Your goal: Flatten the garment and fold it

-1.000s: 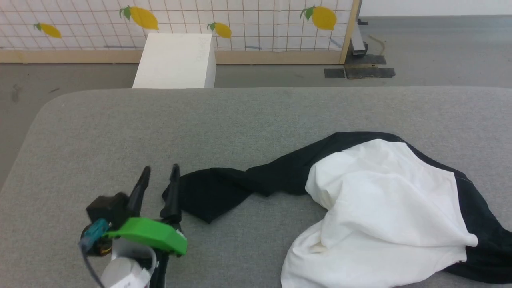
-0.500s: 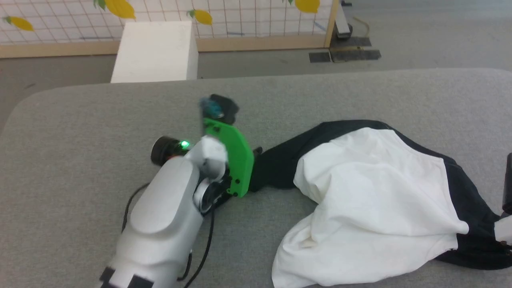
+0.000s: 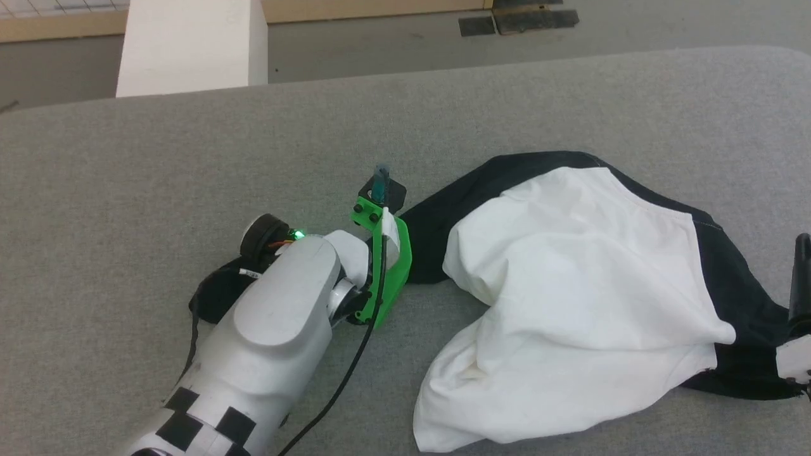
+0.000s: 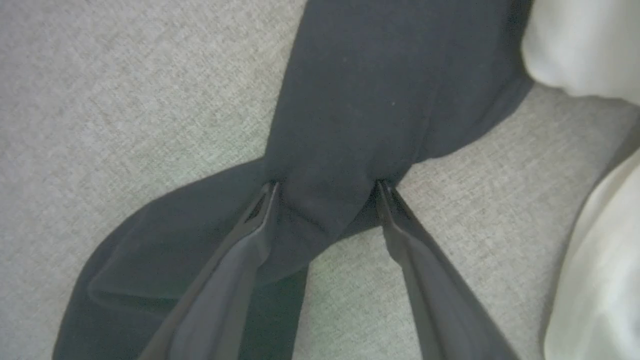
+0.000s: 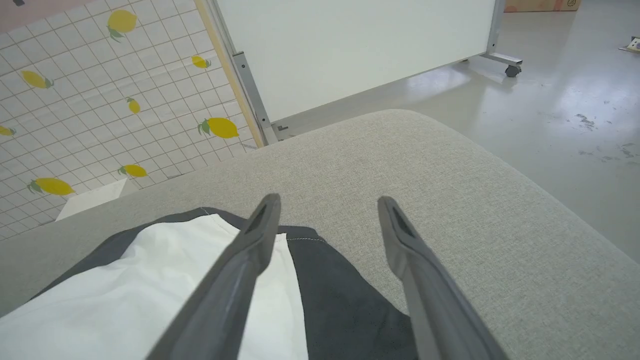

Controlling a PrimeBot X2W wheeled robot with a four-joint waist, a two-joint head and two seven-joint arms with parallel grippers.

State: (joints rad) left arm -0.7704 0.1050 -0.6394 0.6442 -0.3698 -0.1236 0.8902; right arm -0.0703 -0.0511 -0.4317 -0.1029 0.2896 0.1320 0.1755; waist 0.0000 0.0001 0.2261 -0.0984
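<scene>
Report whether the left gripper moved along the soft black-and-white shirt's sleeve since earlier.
Yes: left gripper went from the black sleeve's cuff end toward the white body.

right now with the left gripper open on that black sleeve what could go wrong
1. The left gripper stands open astride the twisted neck of the black sleeve; closing there may pinch bunched layers and keep the twist.
2. The white body lies crumpled; pulling the sleeve may drag the heap instead of flattening it.
3. The right gripper, open, holds nothing to anchor it.
</scene>
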